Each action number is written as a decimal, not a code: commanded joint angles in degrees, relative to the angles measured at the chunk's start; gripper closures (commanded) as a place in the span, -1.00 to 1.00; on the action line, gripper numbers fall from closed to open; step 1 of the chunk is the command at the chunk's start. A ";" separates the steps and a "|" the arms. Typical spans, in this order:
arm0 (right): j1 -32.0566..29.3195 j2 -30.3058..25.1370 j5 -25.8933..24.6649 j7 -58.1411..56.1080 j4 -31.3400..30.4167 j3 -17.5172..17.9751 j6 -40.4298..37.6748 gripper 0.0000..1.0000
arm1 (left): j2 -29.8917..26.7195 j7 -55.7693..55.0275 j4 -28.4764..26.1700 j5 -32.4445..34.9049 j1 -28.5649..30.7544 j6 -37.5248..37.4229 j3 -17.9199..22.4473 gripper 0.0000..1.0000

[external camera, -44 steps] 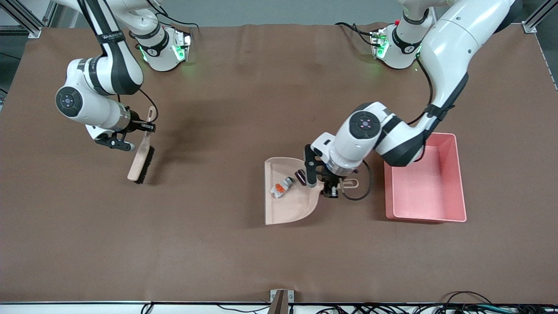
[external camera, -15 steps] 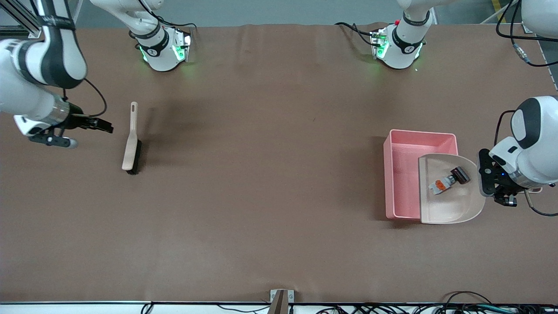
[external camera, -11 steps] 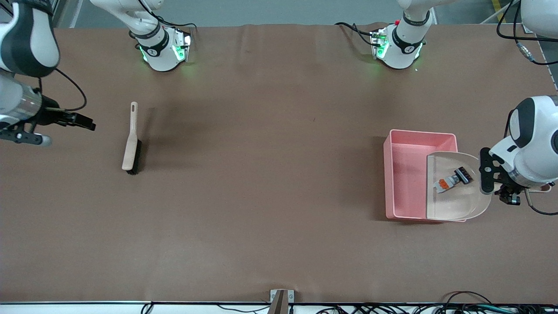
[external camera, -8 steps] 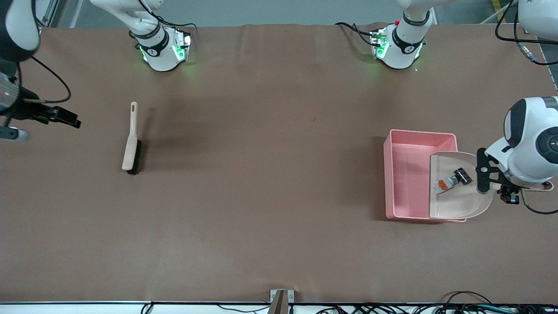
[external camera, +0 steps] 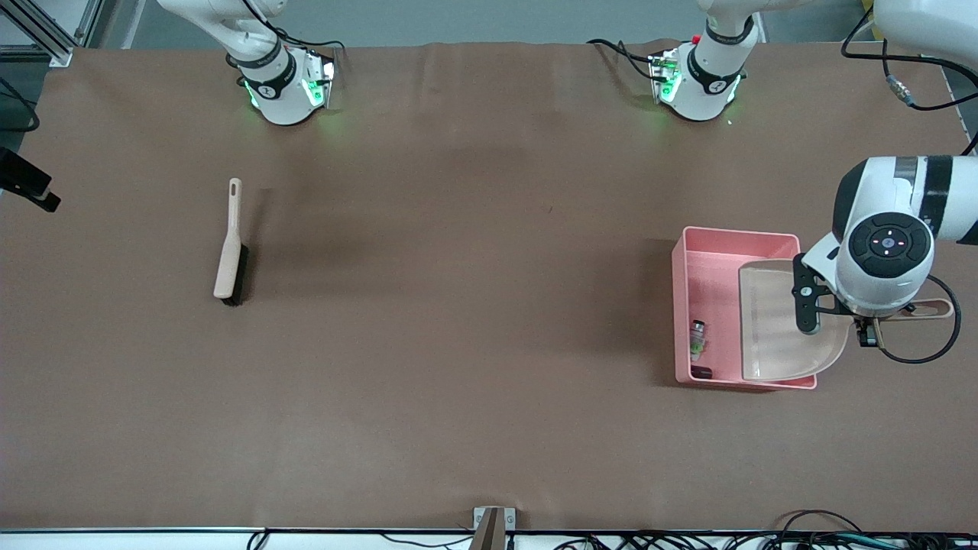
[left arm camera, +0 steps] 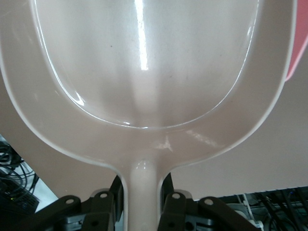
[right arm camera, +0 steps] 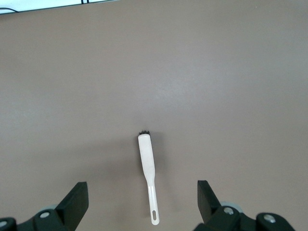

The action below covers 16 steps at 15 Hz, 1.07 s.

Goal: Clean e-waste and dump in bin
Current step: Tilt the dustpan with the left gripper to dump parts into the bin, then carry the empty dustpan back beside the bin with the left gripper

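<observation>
The pink bin point(external camera: 737, 234) stands at the left arm's end of the table. Both e-waste pieces lie inside it by the wall toward the right arm's end: the white-grey component point(external camera: 697, 338) and, nearer the front camera, the dark cylinder point(external camera: 701, 372). My left gripper point(external camera: 865, 327) point(left arm camera: 143, 192) is shut on the handle of the beige dustpan point(external camera: 775, 325) point(left arm camera: 144, 72). The pan hangs steeply tilted over the bin, and its scoop is empty. My right gripper point(external camera: 32, 188) point(right arm camera: 142, 198) is open, holds nothing, and hovers over the table's edge at the right arm's end.
A beige brush with black bristles point(external camera: 228, 258) point(right arm camera: 147, 166) lies flat on the brown table toward the right arm's end, apart from both grippers. Both arm bases point(external camera: 284, 84) stand along the edge farthest from the front camera. A cable loops beside the dustpan handle point(external camera: 928, 308).
The left gripper tipped the dustpan up over the bin, and both e-waste pieces slid out into the bin. The right arm kept pulling away from the brush toward its end of the table.
</observation>
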 commanded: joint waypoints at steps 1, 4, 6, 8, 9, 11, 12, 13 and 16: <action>0.49 1.52 -0.27 -0.08 1.80 0.06 -0.71 -1.00 | -3.75 -0.67 -0.83 -0.13 -1.83 -1.40 0.34 0.99; 0.58 1.52 -0.18 -0.08 1.80 0.06 -0.80 -1.00 | -5.96 -3.47 0.13 -5.74 -3.78 -1.48 -0.53 0.99; 1.28 1.52 -0.18 -0.08 1.80 0.15 -0.97 -1.00 | -7.27 -8.73 0.22 -10.75 -3.95 -1.57 -3.33 0.99; 1.46 1.52 -0.18 -0.08 1.80 0.15 -1.15 -1.00 | -7.19 -14.71 0.13 -13.31 -3.86 -1.92 -7.11 1.00; 1.46 1.52 -0.18 -0.08 1.80 0.15 -1.15 -1.00 | -6.76 -17.35 0.05 -13.58 -3.86 -1.92 -8.87 0.99; 1.37 1.43 -0.18 -0.16 1.80 0.15 -1.24 -1.00 | -5.36 -21.92 0.22 -14.28 -4.21 -1.84 -11.86 0.99; 1.37 1.43 -0.18 -0.17 1.80 0.15 -1.32 -1.00 | -5.00 -23.68 0.22 -15.59 -4.30 -1.84 -13.18 0.99; 1.28 1.43 -0.18 -0.17 1.80 0.15 -1.50 -1.00 | -4.73 -25.18 -0.04 -17.08 -4.30 -1.75 -13.80 0.99; 1.46 1.43 -0.18 -0.08 1.88 0.15 -1.50 -1.00 | -2.46 -26.59 -0.04 -20.43 -4.83 -0.70 -16.61 0.99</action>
